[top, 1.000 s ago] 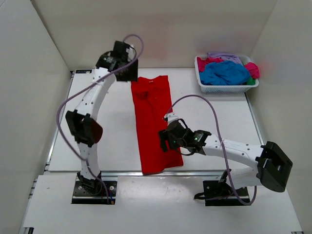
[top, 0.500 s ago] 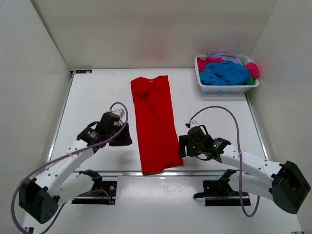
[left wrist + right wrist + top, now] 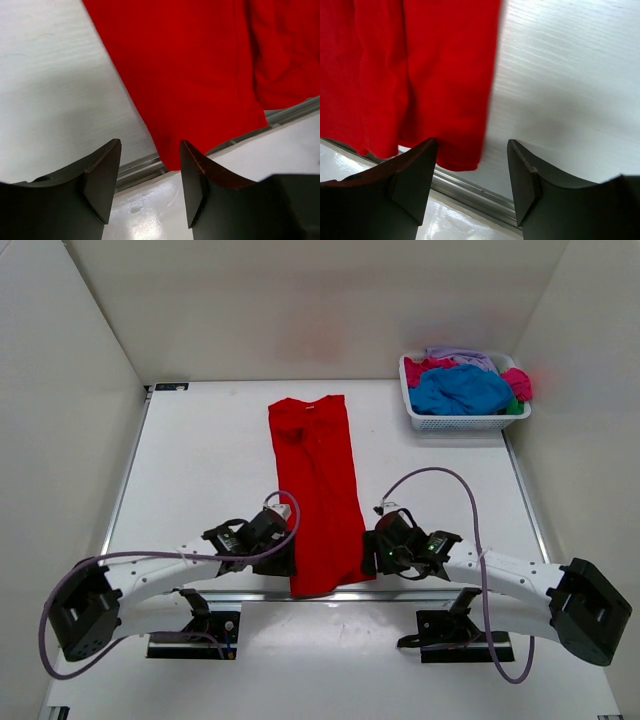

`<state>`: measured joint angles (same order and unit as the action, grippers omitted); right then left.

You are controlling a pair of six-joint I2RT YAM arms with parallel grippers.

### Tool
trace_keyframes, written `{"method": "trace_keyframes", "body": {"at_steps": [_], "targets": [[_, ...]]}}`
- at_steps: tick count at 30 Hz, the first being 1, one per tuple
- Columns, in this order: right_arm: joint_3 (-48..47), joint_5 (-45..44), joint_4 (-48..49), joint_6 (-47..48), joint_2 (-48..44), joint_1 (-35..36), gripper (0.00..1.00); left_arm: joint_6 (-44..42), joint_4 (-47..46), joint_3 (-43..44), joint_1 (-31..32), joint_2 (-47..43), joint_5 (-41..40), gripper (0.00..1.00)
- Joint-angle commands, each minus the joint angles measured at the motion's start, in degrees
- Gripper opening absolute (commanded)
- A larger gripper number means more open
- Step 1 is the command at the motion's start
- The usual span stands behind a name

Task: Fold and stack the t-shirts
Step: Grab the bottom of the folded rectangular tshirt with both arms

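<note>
A bright red t-shirt [image 3: 318, 490] lies folded into a long narrow strip down the middle of the table, with its near end hanging slightly over the front edge. My left gripper [image 3: 284, 558] is open and empty at the near left corner of the strip. In the left wrist view the red cloth [image 3: 190, 75] lies just ahead of my left gripper [image 3: 150, 185]. My right gripper [image 3: 373, 552] is open and empty at the near right corner. In the right wrist view the red hem [image 3: 430, 90] lies ahead of my right gripper [image 3: 472, 180], towards its left finger.
A white mesh basket [image 3: 465, 422] stands at the far right and holds blue [image 3: 460, 388], magenta [image 3: 425, 368], lavender [image 3: 460, 355] and green [image 3: 515, 407] shirts. A metal rail [image 3: 470, 192] runs along the table's front edge. White walls enclose the table.
My left arm has swung from the shirt's far end down to its near left corner. My right gripper moved off the shirt, then settled at the near right corner.
</note>
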<state>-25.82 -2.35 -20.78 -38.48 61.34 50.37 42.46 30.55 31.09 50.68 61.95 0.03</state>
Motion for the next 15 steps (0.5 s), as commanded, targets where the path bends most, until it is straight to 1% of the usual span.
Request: {"method": "trace_keyframes", "body": {"at_steps": [1,4,8,11,15], "targets": [[-0.19,-0.81,-0.85,-2.91,3.08,1.05,0.56,3.68,-3.74,-0.77,3.89,2.64,-3.54,0.61],[-0.37,-0.73,-0.93,-3.88,4.22,2.10,0.56,5.09,-3.92,-1.56,4.52,3.79,-3.28,0.60],[-0.11,-0.64,-1.02,-5.02,5.80,3.16,0.54,7.02,-4.70,-2.35,7.50,4.14,-3.99,0.59],[-0.37,-0.64,-1.46,-6.08,6.33,4.38,0.54,8.34,-5.50,-2.18,9.34,6.42,-4.86,0.59],[0.42,-0.64,-3.30,-7.92,5.81,5.44,0.53,10.37,-6.55,-2.35,11.37,8.53,-4.95,0.57]]}}
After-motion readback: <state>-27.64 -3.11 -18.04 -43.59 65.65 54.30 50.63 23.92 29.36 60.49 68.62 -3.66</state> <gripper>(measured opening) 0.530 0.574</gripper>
